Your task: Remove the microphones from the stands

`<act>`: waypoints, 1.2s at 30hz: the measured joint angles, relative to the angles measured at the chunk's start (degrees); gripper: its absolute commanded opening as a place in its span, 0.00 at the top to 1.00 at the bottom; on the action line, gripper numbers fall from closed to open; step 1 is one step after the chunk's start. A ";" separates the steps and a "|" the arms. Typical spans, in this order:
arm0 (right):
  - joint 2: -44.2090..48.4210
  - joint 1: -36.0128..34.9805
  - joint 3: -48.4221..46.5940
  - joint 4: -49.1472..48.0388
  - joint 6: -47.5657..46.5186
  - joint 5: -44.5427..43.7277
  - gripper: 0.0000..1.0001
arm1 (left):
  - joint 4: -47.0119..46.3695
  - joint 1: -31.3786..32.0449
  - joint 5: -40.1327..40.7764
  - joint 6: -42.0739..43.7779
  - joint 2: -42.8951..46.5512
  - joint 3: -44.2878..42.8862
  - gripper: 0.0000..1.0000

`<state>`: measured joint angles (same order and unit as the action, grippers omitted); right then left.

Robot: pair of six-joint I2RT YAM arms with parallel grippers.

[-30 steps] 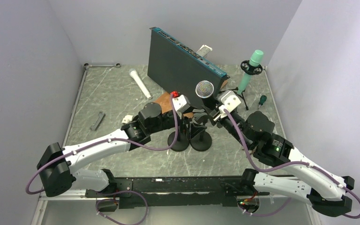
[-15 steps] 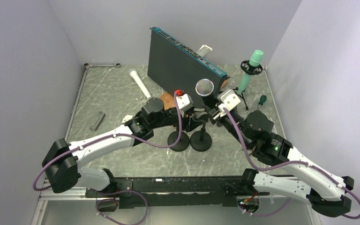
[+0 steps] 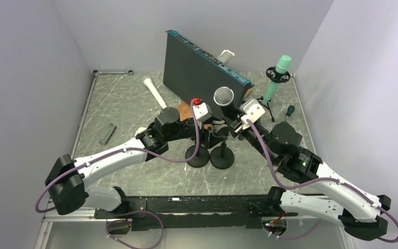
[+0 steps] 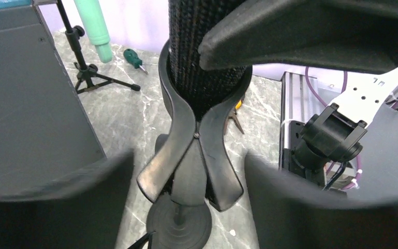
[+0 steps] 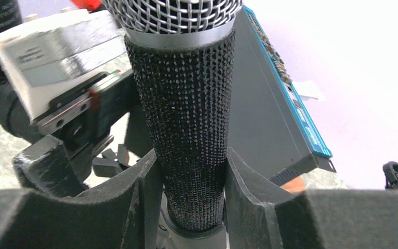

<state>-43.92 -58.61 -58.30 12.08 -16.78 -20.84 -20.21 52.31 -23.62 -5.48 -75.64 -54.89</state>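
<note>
Top external showed the table (image 3: 124, 114) with the tall black panel (image 3: 192, 67) standing at its back, and your two arms meeting in front of it at the stand (image 3: 222, 157), near the middle. The microphone (image 3: 224, 96) stood upright in that stand, its head above both wrists, not yet free. Its body wore a black mesh sleeve under a silver wire-mesh head. The sleeve looked rough, so slipping seemed unlikely. Your right fingers (image 5: 249, 192) were clamped on either side of that sleeve, low down. The clip (image 4: 194, 129) hugged the body from below, and your left fingers (image 4: 57, 207) stood open on either side of its two splayed wings. I judged you to be at the release. The next move called for squeezing the wings to spread the clip, then lifting the microphone straight up with the right arm.
</note>
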 measured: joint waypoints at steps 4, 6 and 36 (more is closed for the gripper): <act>0.76 -0.59 1.11 -1.55 0.17 1.77 1.00 | 0.26 -0.57 -0.57 -0.26 1.99 0.98 0.00; 1.27 -0.63 1.57 -1.75 0.26 1.95 1.00 | 0.63 -1.20 -1.16 -0.13 3.08 1.09 0.05; 1.75 -0.35 1.81 -4.52 0.33 2.97 1.00 | 6.49 -2.49 -7.56 -1.88 -2.95 -5.42 1.00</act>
<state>-42.17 -58.96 -56.49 7.55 -16.45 -17.87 -13.72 49.82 -31.18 -7.35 -78.59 -60.31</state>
